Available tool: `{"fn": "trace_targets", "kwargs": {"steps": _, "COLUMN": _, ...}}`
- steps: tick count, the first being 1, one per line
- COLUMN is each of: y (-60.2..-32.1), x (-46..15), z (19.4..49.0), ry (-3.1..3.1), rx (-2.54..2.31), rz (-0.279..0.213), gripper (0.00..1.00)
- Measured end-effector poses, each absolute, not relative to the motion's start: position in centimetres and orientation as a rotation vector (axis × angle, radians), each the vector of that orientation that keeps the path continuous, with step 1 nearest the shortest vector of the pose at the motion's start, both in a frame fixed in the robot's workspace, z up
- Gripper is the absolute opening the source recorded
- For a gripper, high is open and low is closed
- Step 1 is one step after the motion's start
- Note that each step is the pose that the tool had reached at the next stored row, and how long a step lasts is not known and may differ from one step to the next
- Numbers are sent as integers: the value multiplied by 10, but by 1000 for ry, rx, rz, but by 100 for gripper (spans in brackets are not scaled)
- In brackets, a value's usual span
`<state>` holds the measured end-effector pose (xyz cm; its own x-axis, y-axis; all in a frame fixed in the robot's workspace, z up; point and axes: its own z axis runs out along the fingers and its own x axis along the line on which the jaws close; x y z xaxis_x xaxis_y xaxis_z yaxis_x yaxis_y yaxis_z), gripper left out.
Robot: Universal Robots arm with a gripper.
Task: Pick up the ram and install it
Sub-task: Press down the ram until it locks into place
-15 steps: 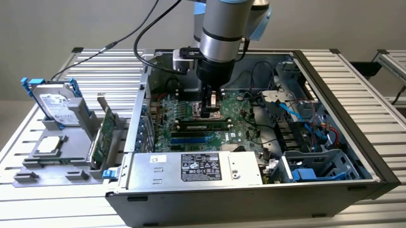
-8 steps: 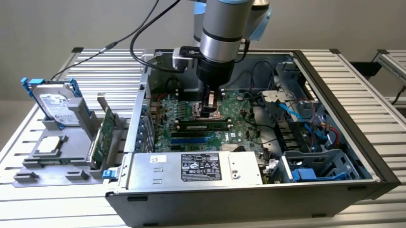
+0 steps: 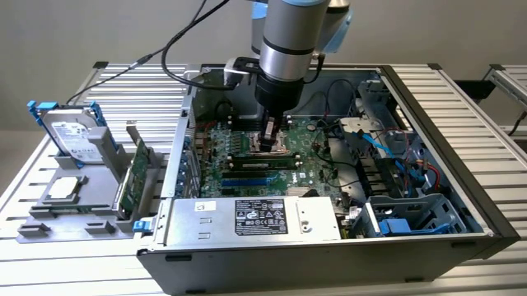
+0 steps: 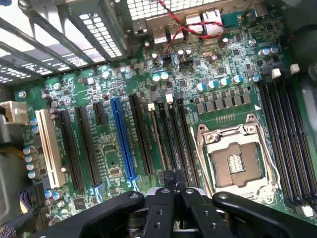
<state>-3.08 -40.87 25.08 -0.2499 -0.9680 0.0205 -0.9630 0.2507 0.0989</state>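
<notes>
The ram (image 3: 263, 164) is a narrow green stick with dark chips, standing in a memory slot on the motherboard (image 3: 247, 179) inside the open computer case. My gripper (image 3: 269, 143) hangs straight down just behind and above it. In the wrist view the gripper (image 4: 174, 179) is shut, its black fingertips pressed together with nothing between them. They hover over the row of dark memory slots (image 4: 168, 134) beside the empty CPU socket (image 4: 235, 161).
A grey holder (image 3: 78, 209) at the exterior view's left carries a silver hard drive with blue rails (image 3: 73, 132), a wider green expansion card (image 3: 136, 172) and a processor chip (image 3: 66, 188). The power supply (image 3: 255, 217), a blue drive cage (image 3: 408, 219) and loose cables (image 3: 374, 145) crowd the case.
</notes>
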Motion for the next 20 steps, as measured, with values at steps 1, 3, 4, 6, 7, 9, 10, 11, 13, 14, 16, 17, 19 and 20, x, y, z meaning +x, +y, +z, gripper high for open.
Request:
{"fn": "trace_targets", "kwargs": {"steps": 1, "y": -409, "x": -31, "z": 251, "ry": -2436, "rx": 1857, "rz": -102, "gripper": 11}}
{"fn": "trace_targets", "kwargs": {"steps": 3, "y": -409, "x": -31, "z": 251, "ry": -2469, "rx": 1816, "rz": -103, "gripper": 11}}
{"fn": "trace_targets", "kwargs": {"steps": 4, "y": -409, "x": -31, "z": 251, "ry": -2491, "rx": 1787, "rz": -104, "gripper": 11}}
{"fn": "trace_targets", "kwargs": {"steps": 6, "y": -409, "x": -31, "z": 251, "ry": -2516, "rx": 1753, "rz": -105, "gripper": 11}}
{"fn": "trace_targets", "kwargs": {"steps": 7, "y": -409, "x": -31, "z": 251, "ry": -2528, "rx": 1737, "rz": -106, "gripper": 11}}
{"fn": "trace_targets", "kwargs": {"steps": 9, "y": -409, "x": -31, "z": 251, "ry": -2551, "rx": 1705, "rz": -106, "gripper": 11}}
{"fn": "trace_targets", "kwargs": {"steps": 10, "y": -409, "x": -31, "z": 251, "ry": -2561, "rx": 1690, "rz": -106, "gripper": 11}}
{"fn": "trace_targets", "kwargs": {"steps": 11, "y": -409, "x": -31, "z": 251, "ry": -2573, "rx": 1673, "rz": -105, "gripper": 11}}
{"fn": "trace_targets", "kwargs": {"steps": 13, "y": -409, "x": -31, "z": 251, "ry": -2593, "rx": 1643, "rz": -104, "gripper": 11}}
{"fn": "trace_targets", "kwargs": {"steps": 14, "y": -409, "x": -31, "z": 251, "ry": -2603, "rx": 1628, "rz": -103, "gripper": 11}}
{"fn": "trace_targets", "kwargs": {"steps": 16, "y": -409, "x": -31, "z": 251, "ry": -2622, "rx": 1599, "rz": -100, "gripper": 11}}
{"fn": "trace_targets", "kwargs": {"steps": 17, "y": -409, "x": -31, "z": 251, "ry": -2632, "rx": 1584, "rz": -99, "gripper": 11}}
{"fn": "trace_targets", "kwargs": {"steps": 19, "y": -409, "x": -31, "z": 251, "ry": -2651, "rx": 1553, "rz": -95, "gripper": 11}}
{"fn": "trace_targets", "kwargs": {"steps": 20, "y": -409, "x": -31, "z": 251, "ry": -2660, "rx": 1537, "rz": -93, "gripper": 11}}
